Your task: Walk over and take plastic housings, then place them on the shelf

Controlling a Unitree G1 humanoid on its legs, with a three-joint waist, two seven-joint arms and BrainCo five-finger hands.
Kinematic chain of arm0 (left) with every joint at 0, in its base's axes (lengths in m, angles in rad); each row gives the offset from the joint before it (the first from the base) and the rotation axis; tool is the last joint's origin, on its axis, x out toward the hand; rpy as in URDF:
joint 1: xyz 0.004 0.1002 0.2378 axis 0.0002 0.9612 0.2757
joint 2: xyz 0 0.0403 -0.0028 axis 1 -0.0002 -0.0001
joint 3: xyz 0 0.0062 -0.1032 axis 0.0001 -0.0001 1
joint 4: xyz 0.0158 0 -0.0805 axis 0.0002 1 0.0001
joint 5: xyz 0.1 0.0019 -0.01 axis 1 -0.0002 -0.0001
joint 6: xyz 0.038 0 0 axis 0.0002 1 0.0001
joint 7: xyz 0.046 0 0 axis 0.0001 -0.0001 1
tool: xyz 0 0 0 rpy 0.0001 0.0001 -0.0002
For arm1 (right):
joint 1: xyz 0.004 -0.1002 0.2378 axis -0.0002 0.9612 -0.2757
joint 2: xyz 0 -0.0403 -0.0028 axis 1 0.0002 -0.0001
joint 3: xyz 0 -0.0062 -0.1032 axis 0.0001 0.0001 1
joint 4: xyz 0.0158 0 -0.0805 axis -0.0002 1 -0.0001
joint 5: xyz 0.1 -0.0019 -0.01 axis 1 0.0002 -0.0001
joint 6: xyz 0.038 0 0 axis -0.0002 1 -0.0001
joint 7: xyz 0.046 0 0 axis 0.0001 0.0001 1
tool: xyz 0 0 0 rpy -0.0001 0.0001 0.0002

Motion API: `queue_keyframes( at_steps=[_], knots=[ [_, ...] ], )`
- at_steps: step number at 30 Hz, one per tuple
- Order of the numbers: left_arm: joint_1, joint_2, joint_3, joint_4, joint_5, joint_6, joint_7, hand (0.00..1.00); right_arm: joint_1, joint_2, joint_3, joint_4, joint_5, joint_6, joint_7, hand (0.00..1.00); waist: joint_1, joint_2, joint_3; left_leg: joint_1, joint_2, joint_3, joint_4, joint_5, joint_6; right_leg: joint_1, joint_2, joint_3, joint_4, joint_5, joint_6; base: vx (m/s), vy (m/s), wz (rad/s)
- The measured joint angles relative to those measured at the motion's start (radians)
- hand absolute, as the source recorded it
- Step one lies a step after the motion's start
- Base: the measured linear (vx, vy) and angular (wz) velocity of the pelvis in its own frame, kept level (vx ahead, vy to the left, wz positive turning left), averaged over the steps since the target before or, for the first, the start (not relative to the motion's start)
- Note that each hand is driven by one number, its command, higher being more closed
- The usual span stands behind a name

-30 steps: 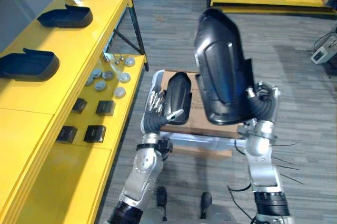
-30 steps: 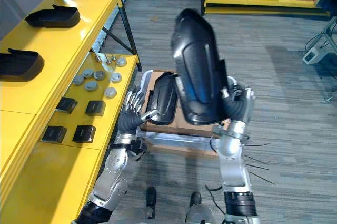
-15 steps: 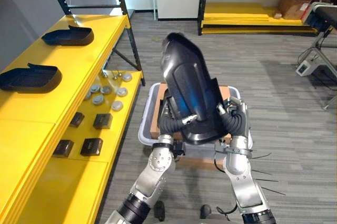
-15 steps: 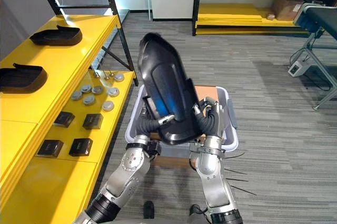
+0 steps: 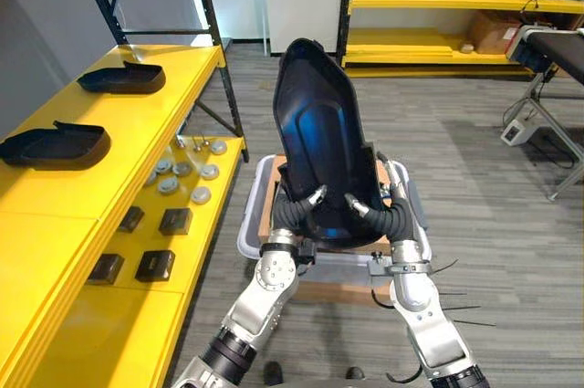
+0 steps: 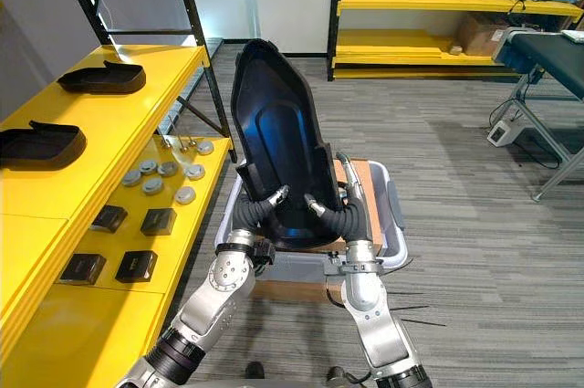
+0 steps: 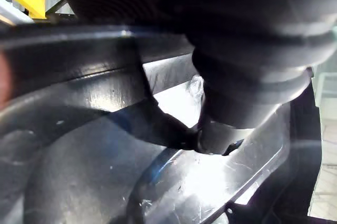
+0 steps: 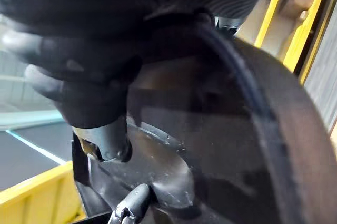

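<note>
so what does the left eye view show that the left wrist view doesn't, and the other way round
The left eye view adds the surroundings: the yellow shelf with two more housings lying on it, grey discs and small black boxes on the lower level, the grey bin below, and the right hand gripping too. The left wrist view adds the close contact: the left hand pressing its dark tip on the glossy inner face. Both show the held housing with the left hand clamped on it.
</note>
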State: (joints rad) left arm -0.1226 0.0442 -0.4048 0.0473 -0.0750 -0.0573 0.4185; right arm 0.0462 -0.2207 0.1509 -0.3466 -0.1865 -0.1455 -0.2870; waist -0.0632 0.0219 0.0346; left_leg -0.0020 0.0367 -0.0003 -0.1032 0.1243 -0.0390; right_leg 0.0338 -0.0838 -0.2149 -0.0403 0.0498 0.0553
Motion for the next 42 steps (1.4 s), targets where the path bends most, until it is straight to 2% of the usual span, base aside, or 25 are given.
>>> queue_keyframes(
  at_steps=[4, 10, 12, 15, 18, 20, 22, 24, 28, 31, 33, 34, 35, 36, 37, 38, 39, 40, 41, 42],
  knots=[
    [0.075, 0.0, 0.075, 0.0, 0.077, 0.011, -0.003, 1.0, -0.06, -0.038, -0.179, -0.086, 0.073, -0.075, 0.009, 0.0, -0.004, -0.001, -0.002, 0.002, 0.0, 0.003, 0.0, 0.0, 0.0, 0.0, 0.001, 0.003, 0.0, 0.0, 0.0, 0.0, 0.0, 0.0],
    [0.187, -0.006, 0.169, -0.045, 0.109, 0.012, -0.006, 1.0, -0.077, -0.019, -0.465, -0.067, 0.241, -0.132, -0.017, 0.0, -0.007, -0.002, -0.008, -0.001, 0.0, 0.004, 0.0, 0.0, 0.0, -0.002, 0.001, 0.004, -0.003, -0.001, 0.0, 0.0, 0.0, 0.0],
    [0.211, -0.008, 0.197, -0.071, 0.109, 0.012, -0.008, 1.0, -0.069, -0.019, -0.544, -0.001, 0.258, -0.134, -0.051, 0.0, -0.008, -0.001, -0.008, -0.001, 0.0, 0.004, 0.0, 0.0, 0.0, -0.003, 0.001, 0.004, -0.005, -0.001, 0.0, 0.0, 0.0, 0.0],
    [0.267, -0.015, 0.244, -0.139, 0.116, 0.01, -0.011, 1.0, 0.015, -0.02, -0.643, 0.218, 0.279, -0.129, -0.08, 0.0, -0.01, -0.003, -0.011, -0.004, -0.001, 0.002, 0.0, -0.004, 0.005, -0.004, 0.0, 0.002, -0.007, -0.001, 0.0, 0.0, 0.0, 0.01],
    [0.322, -0.022, 0.28, -0.18, 0.115, 0.001, -0.026, 1.0, 0.101, -0.011, -0.705, 0.5, 0.356, -0.065, -0.077, 0.0, -0.012, 0.008, -0.018, -0.013, -0.002, -0.007, 0.0, -0.007, 0.008, -0.006, -0.004, -0.004, -0.013, -0.002, 0.002, 0.0, 0.0, 0.05],
    [0.351, -0.019, 0.287, -0.197, 0.112, 0.0, -0.028, 1.0, 0.133, -0.009, -0.711, 0.699, 0.376, -0.045, -0.064, 0.0, -0.011, 0.01, -0.019, -0.014, -0.002, -0.011, 0.0, -0.013, 0.005, -0.005, -0.004, -0.004, -0.014, -0.002, 0.003, 0.0, 0.0, 0.05],
    [0.379, -0.018, 0.295, -0.212, 0.103, -0.021, -0.049, 1.0, 0.165, 0.013, -0.715, 0.935, 0.388, -0.011, -0.008, 0.0, -0.009, 0.012, -0.019, -0.019, -0.002, -0.021, 0.0, -0.013, 0.005, -0.003, -0.004, -0.014, -0.013, -0.005, 0.005, 0.0, -0.009, 0.11],
    [0.403, -0.021, 0.297, -0.231, 0.083, -0.029, -0.069, 1.0, 0.191, 0.051, -0.709, 1.074, 0.401, 0.002, 0.038, 0.0, -0.007, 0.015, -0.018, -0.02, -0.001, -0.026, 0.0, -0.016, 0.009, 0.003, -0.003, -0.019, -0.008, -0.01, 0.007, -0.01, -0.016, 0.09],
    [0.447, -0.021, 0.297, -0.271, 0.064, -0.046, -0.09, 1.0, 0.235, 0.12, -0.676, 1.202, 0.409, 0.032, 0.102, 0.0, -0.003, 0.01, -0.015, -0.001, -0.003, -0.044, 0.0, -0.021, 0.013, 0.017, -0.009, -0.042, 0.033, -0.045, 0.011, 0.0, -0.017, 0.19],
    [0.475, -0.025, 0.295, -0.296, 0.045, -0.051, -0.099, 1.0, 0.243, 0.163, -0.6, 1.207, 0.411, 0.044, 0.13, 0.0, 0.007, 0.003, -0.007, -0.004, -0.009, -0.071, 0.003, -0.026, 0.009, 0.015, -0.021, -0.083, 0.082, -0.079, 0.02, 0.0, -0.007, 0.43],
    [0.473, -0.036, 0.282, -0.31, 0.04, -0.051, -0.115, 1.0, 0.241, 0.182, -0.547, 1.202, 0.41, 0.044, 0.137, 0.0, 0.02, -0.006, 0.014, -0.049, -0.038, -0.14, 0.062, -0.034, 0.012, 0.012, -0.045, -0.158, 0.143, -0.113, 0.028, -0.03, 0.003, 1.23],
    [0.472, -0.044, 0.268, -0.335, 0.037, -0.051, -0.115, 1.0, 0.238, 0.192, -0.525, 1.189, 0.41, 0.043, 0.137, 0.0, 0.021, -0.011, 0.032, -0.091, -0.053, -0.164, 0.096, -0.049, 0.031, 0.009, -0.072, -0.243, 0.188, -0.136, 0.027, -0.04, 0.023, 2.16],
    [0.468, -0.049, 0.258, -0.35, 0.036, -0.051, -0.114, 1.0, 0.233, 0.205, -0.526, 1.172, 0.41, 0.041, 0.137, 0.0, 0.021, -0.022, 0.038, -0.128, -0.057, -0.111, 0.103, -0.089, 0.088, 0.014, -0.114, -0.339, 0.193, -0.143, 0.031, -0.05, 0.059, 2.3],
    [0.462, -0.052, 0.258, -0.354, 0.036, -0.053, -0.114, 1.0, 0.231, 0.207, -0.526, 1.173, 0.41, 0.038, 0.137, 0.0, 0.019, -0.031, 0.044, -0.145, -0.05, -0.044, 0.136, -0.093, 0.094, 0.015, -0.134, -0.379, 0.197, -0.149, 0.032, -0.03, 0.073, 2.18],
    [0.455, -0.068, 0.258, -0.354, 0.036, -0.064, -0.112, 1.0, 0.202, 0.196, -0.524, 1.176, 0.409, 0.037, 0.137, 0.0, 0.027, -0.024, 0.054, -0.192, -0.007, 0.156, 0.234, -0.111, 0.119, 0.027, -0.161, -0.452, 0.218, -0.157, 0.037, 0.01, 0.098, 1.88],
    [0.455, -0.081, 0.258, -0.352, 0.027, -0.067, -0.11, 1.0, 0.175, 0.178, -0.523, 1.175, 0.41, 0.035, 0.137, 0.0, 0.024, -0.006, 0.063, -0.193, 0.058, 0.35, 0.295, -0.134, 0.15, 0.05, -0.17, -0.518, 0.239, -0.167, 0.05, 0.04, 0.089, 1.71],
    [0.452, -0.079, 0.258, -0.347, 0.025, -0.067, -0.11, 1.0, 0.165, 0.173, -0.52, 1.178, 0.41, 0.035, 0.137, 0.0, 0.02, -0.006, 0.064, -0.189, 0.075, 0.402, 0.298, -0.143, 0.118, 0.06, -0.181, -0.544, 0.253, -0.174, 0.06, 0.09, 0.11, 1.49],
    [0.449, -0.074, 0.258, -0.34, 0.015, -0.068, -0.111, 1.0, 0.146, 0.166, -0.51, 1.178, 0.409, 0.035, 0.138, 0.0, 0.023, -0.011, 0.067, -0.177, 0.073, 0.462, 0.293, -0.143, 0.119, 0.08, -0.204, -0.58, 0.264, -0.173, 0.065, 0.1, 0.115, 0.96],
    [0.447, -0.07, 0.258, -0.34, 0.001, -0.072, -0.11, 1.0, 0.127, 0.161, -0.504, 1.18, 0.408, 0.034, 0.138, 0.0, 0.029, -0.01, 0.066, -0.179, 0.054, 0.454, 0.292, -0.143, 0.116, 0.086, -0.216, -0.589, 0.26, -0.172, 0.076, 0.1, 0.137, 0.84],
    [0.44, -0.063, 0.257, -0.334, -0.005, -0.078, -0.111, 1.0, 0.103, 0.16, -0.492, 1.187, 0.402, 0.036, 0.141, 0.0, 0.028, -0.018, 0.067, -0.188, 0.029, 0.429, 0.295, -0.162, 0.112, 0.097, -0.225, -0.604, 0.249, -0.175, 0.097, 0.09, 0.16, 0.64]
  ],
)
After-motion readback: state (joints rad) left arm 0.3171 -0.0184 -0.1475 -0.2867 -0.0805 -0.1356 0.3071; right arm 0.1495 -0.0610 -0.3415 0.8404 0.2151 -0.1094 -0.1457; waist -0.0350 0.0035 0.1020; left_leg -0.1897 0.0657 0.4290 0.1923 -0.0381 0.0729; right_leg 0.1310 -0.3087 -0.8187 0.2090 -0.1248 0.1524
